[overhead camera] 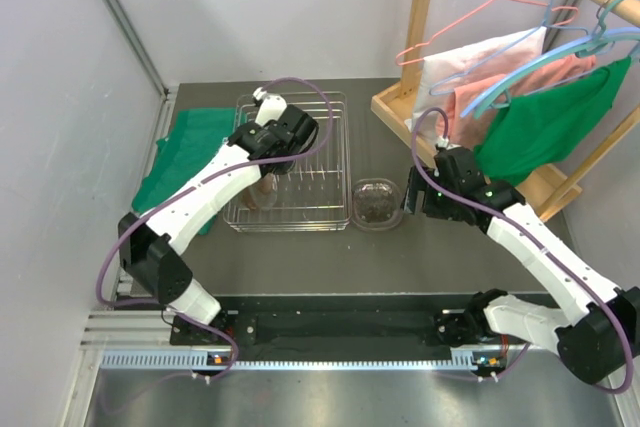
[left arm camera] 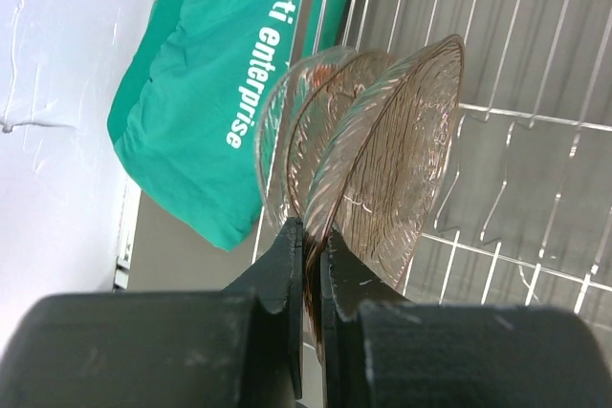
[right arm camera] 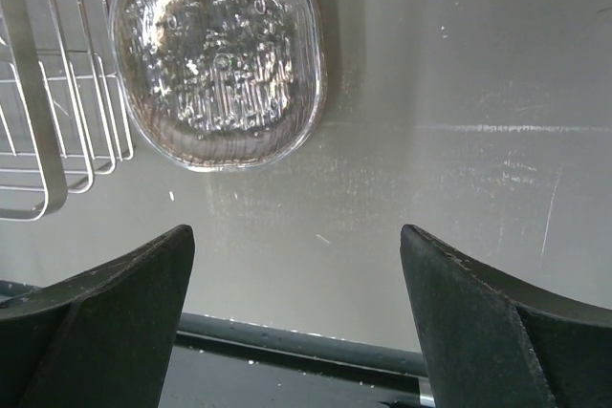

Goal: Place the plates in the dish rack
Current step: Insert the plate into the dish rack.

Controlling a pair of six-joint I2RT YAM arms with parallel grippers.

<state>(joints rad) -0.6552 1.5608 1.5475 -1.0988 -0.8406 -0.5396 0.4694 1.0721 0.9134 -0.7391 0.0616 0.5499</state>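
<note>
Left wrist view: I am pinching the rim of a brown-tinted plate (left arm camera: 402,169), holding it on edge over the dish rack (left arm camera: 535,121).
Where the plate is: it is hanging near the rack's near left corner, close against other plates (left arm camera: 287,121) standing there. I cannot tell whether they are touching.
My left gripper (left arm camera: 311,236): the jaws are clamping that rim.
Doing it well: I am judging it best to keep the plate upright, ease its lower edge between two tines, and let go only once the wires are carrying it.
My right gripper (right arm camera: 296,246): the jaws are standing wide, holding nothing, hovering over the worktop.
Next plate: a clear plate (right arm camera: 220,54) is lying flat beside the rack's near right corner.
Beyond: a green cloth (left arm camera: 220,74) is lying along the rack's left edge.
</note>
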